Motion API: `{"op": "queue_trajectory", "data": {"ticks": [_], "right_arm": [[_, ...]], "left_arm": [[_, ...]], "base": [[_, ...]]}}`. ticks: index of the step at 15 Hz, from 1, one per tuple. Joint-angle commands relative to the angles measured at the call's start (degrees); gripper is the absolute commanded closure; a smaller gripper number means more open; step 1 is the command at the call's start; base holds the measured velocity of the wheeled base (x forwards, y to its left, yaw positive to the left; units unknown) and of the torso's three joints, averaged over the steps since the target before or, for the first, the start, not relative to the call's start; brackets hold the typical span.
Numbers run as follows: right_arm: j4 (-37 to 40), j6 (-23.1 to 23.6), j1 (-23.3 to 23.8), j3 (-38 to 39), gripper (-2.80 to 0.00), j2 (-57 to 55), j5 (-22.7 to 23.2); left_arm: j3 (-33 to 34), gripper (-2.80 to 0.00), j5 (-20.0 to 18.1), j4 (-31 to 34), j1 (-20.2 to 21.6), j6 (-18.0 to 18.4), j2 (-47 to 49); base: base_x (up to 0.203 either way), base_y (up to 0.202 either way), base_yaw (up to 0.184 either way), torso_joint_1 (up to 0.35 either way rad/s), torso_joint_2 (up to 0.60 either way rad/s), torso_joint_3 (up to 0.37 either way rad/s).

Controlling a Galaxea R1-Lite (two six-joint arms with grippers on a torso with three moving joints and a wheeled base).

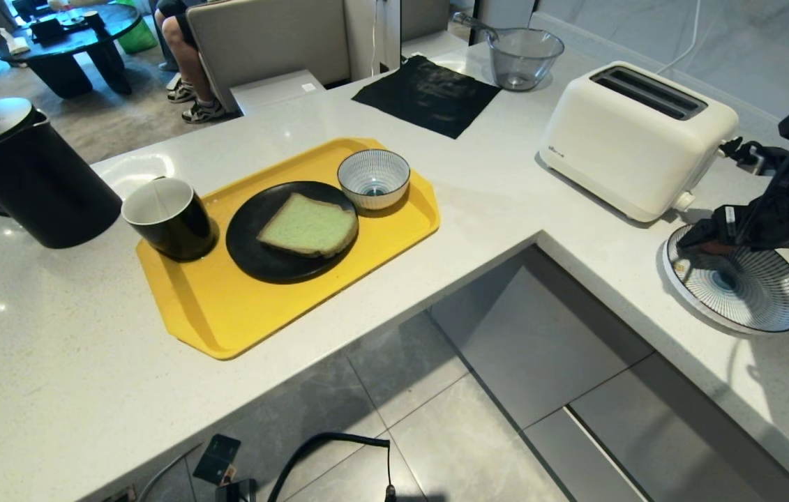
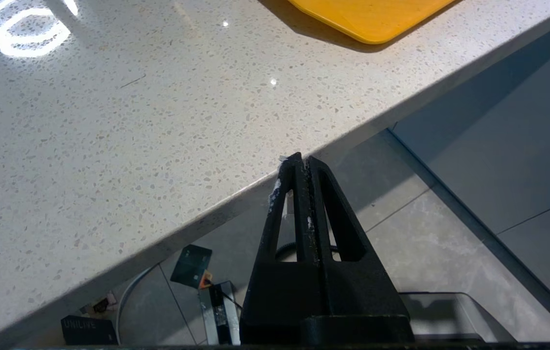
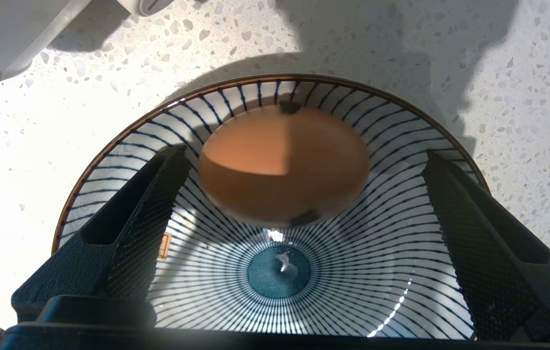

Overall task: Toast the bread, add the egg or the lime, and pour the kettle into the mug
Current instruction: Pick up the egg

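1. One L-shaped counter [image 1: 73, 362] is seen; its inner edge runs just below the tray, with bare floor in the notch.
2. Kettle [image 1: 17, 174] is stood at far left on the counter, its handle cut off by the frame.
3. Toaster [image 1: 635, 136] is placed at right, slots up; open counter lies between it and the tray.
4. Yellow tray [image 1: 227, 314] is loaded with the mug [image 1: 169, 217], a black plate [image 1: 254, 251] carrying the bread [image 1: 309, 226], and a small striped bowl [image 1: 373, 178].
5. Right arm is reached in from the right edge, wrist angled down over the large striped dish [image 1: 750, 296] near the counter's front edge.
6. Right gripper [image 3: 299, 199] is spread wide, fingers [image 3: 148, 209] low inside the dish on either side of the egg [image 3: 284, 165]; neither pad is touching it. Egg is blurred; in the head view it is partly hidden by the arm.
7. Left gripper [image 2: 301, 167] is clenched on nothing, held beside the counter edge above the floor.
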State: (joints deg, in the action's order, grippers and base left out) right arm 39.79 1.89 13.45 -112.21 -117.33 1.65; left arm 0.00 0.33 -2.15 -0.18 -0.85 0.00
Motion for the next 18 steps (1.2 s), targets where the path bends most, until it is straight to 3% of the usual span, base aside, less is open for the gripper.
{"op": "queue_trajectory", "data": {"ticks": [1, 6, 7, 18], "right_arm": [[0.2, 0.0, 0.0, 0.2, -2.8, -0.3, 0.0], [0.2, 0.0, 0.0, 0.0, -2.8, -0.5, 0.0], [0.2, 0.0, 0.0, 0.0, 0.0, -0.5, 0.0], [0.1, 0.2, 0.1, 0.0, 0.0, -0.8, 0.2]], "left_arm": [[0.8, 0.0, 0.0, -0.1, 0.0, 0.0, 0.0], [0.8, 0.0, 0.0, -0.1, 0.0, 0.0, 0.0], [0.8, 0.0, 0.0, -0.1, 0.0, 0.0, 0.0], [0.8, 0.0, 0.0, -0.1, 0.0, 0.0, 0.0]], "base": [[0.0, 0.0, 0.0, 0.0, 0.0, 0.0], [0.0, 0.0, 0.0, 0.0, 0.0, 0.0], [0.0, 0.0, 0.0, 0.0, 0.0, 0.0], [0.0, 0.0, 0.0, 0.0, 0.0, 0.0]]}}
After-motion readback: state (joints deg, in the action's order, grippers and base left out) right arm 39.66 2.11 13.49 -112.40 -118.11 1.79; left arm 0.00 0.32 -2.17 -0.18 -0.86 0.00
